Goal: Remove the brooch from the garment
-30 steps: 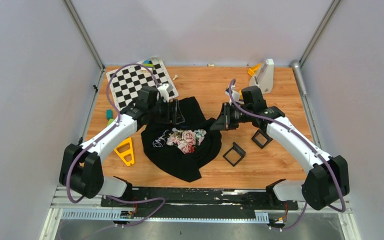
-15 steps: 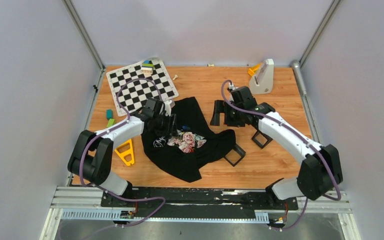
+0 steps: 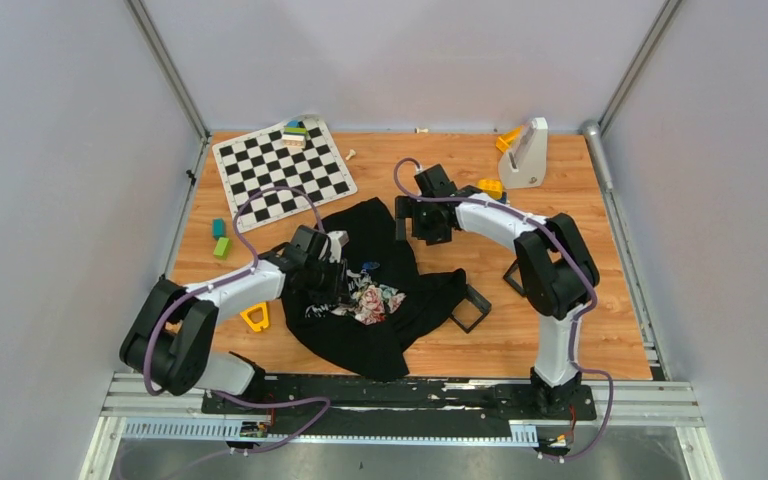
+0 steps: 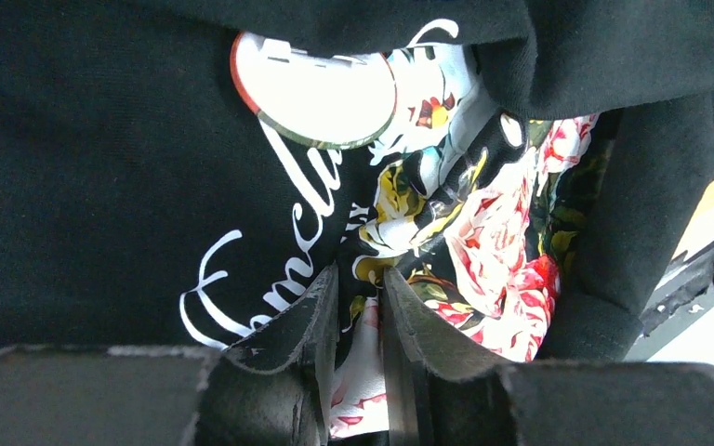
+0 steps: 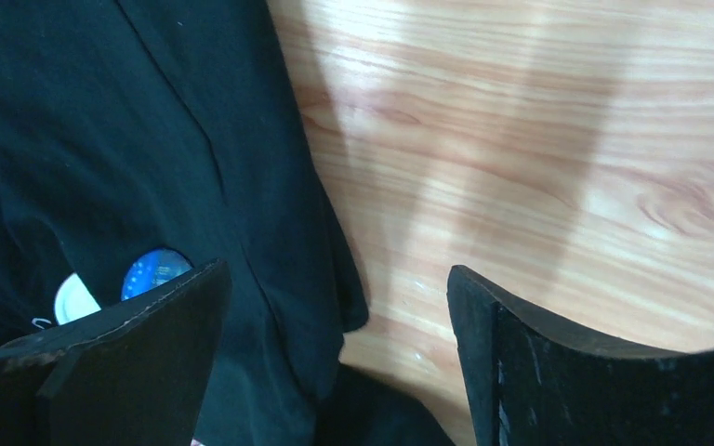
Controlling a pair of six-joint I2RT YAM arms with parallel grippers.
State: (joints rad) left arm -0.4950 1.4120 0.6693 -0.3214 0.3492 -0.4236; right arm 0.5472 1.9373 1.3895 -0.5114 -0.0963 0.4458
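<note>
The garment, a black shirt [image 3: 370, 320] with a floral print, lies bunched in the middle of the table. The brooch [image 5: 153, 269], a small blue disc, sits on the black cloth beside a white round disc [image 5: 74, 297]; it shows as a blue speck [image 3: 367, 267] from above. My left gripper [image 4: 358, 274] is down on the print [image 4: 511, 223], jaws nearly together with a fold of printed cloth pinched between them; the same white disc [image 4: 321, 88] lies just ahead. My right gripper [image 5: 337, 271] hangs wide open over the shirt's far right edge [image 3: 408, 222], holding nothing.
A checkerboard [image 3: 282, 170] lies at the back left with small blocks [image 3: 220, 238] near it. A yellow triangle [image 3: 254, 316] sits left of the shirt. Two black square frames [image 3: 472, 305] [image 3: 515, 275] lie to the right. A white stand [image 3: 528, 152] is at the back right.
My left gripper came nearer along the shirt and closed on the print. My right gripper opened, let the cloth go and came down lower. The shirt bunched up.
</note>
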